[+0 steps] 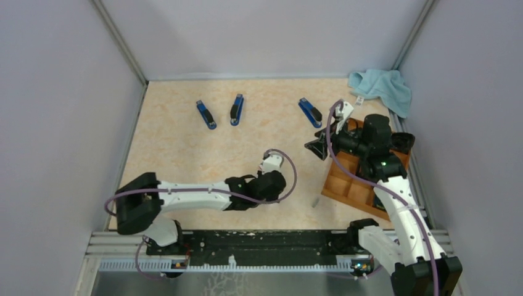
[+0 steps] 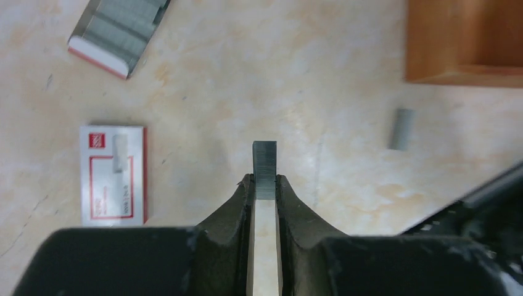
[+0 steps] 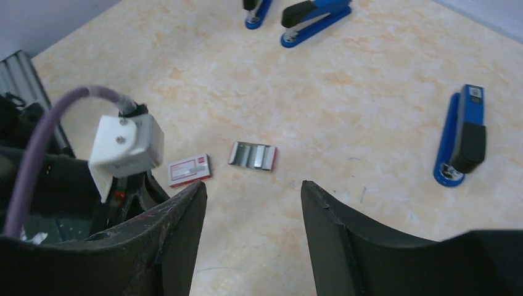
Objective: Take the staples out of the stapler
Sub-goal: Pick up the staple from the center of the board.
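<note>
held strip of staples (image 2: 264, 161): a short, thin, grey metal bar, finely ribbed with a square-cut end. It stands upright in the left gripper, well apart from the wooden tray (image 2: 462, 43).
left gripper (image 2: 264, 182): pinching the held strip of staples, one curved black finger against each side.
loose strip of staples (image 2: 402, 129): the same grey metal, lying flat on the tabletop (image 1: 185, 148) near the wooden tray, not touching it.
right gripper (image 3: 253, 188): spread, with nothing between its dark wedge-shaped fingers. It sits at the wooden tray's edge.
wooden tray: orange-brown, straight-walled, divided into compartments.
tabletop: beige and mottled like marble.
staplers (image 1: 206, 115) (image 1: 237, 110) (image 1: 310, 112): three, blue with black tops, beyond the wooden tray's side.
white box (image 2: 113, 176): flat card with a red label, well apart from the wooden tray.
cloth (image 1: 381, 86): pale teal, crumpled, past the wooden tray's far end.
</note>
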Robot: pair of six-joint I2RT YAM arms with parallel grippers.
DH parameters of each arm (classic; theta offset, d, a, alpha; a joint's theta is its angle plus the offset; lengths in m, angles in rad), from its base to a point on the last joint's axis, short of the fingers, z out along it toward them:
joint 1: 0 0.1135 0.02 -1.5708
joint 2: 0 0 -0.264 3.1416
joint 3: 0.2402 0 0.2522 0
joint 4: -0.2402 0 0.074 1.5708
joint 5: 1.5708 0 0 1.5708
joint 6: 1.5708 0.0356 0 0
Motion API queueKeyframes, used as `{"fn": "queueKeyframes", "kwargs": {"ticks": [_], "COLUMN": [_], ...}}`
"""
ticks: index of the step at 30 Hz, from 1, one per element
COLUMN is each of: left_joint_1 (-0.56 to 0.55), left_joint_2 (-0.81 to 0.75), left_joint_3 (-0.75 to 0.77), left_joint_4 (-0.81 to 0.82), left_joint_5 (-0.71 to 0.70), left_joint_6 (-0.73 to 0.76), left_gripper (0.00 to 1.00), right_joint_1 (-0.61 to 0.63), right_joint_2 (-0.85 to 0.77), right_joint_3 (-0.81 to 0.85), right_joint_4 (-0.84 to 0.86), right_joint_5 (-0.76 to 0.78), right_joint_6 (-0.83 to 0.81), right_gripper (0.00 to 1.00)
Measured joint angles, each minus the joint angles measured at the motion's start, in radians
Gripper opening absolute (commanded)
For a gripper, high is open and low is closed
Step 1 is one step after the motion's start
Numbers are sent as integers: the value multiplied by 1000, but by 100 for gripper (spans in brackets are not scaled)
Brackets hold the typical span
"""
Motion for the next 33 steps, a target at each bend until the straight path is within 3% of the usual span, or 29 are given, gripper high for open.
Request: {"fn": "queueKeyframes", "kwargs": {"ticks": [8,15,21,33], "left_joint_1": [51,112,124,134], "left_joint_2": [-306,-446,-447,-377], "left_joint_3": [-317,-549,-594,-594], "left_joint_4": [492,929,1184,1444], "left_joint_5": [113,253,336,438], "left_joint_6": [58,69,82,79], "left_gripper": [16,16,16,16], "right_joint_1": [0,0,45,122], "right_joint_2": [40,52,68,102], "right_joint_3": [-36,-113,-171,-214], "right_joint_4": [89,316,516,755], "right_joint_5": [-218,-455,-556,-589], "right_joint_6": [77,269,432,644], "right_gripper": [58,60,71,66]}}
